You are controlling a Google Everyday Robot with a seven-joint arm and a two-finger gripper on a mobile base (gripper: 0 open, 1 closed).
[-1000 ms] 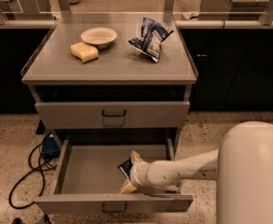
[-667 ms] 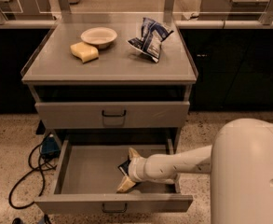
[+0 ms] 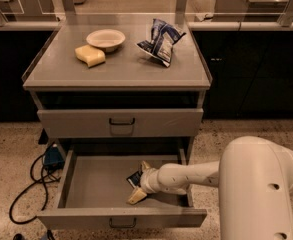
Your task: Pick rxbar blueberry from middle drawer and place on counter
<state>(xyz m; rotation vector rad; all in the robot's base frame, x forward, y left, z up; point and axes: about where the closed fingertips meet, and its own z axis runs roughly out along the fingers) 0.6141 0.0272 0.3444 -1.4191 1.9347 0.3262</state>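
Robot arm [image 3: 196, 175] was glossy white, a smooth rounded tube; bulky white shell [image 3: 261, 184] up front carried two small dark round holes. The gripper [image 3: 139, 181], inside the middle drawer [image 3: 76, 219], had tan fingers [image 3: 137, 197] spread apart

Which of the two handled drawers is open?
The lower one, the middle drawer: pulled out with its tray exposed and the gripper down inside it by the rxbar blueberry. The upper drawer front sits flush and shut.

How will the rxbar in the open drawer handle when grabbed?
The rxbar blueberry looks small and flat: probably light, won't roll. Lying on the smooth middle drawer floor, it may slide if nudged. The gripper straddles it, fingers open.
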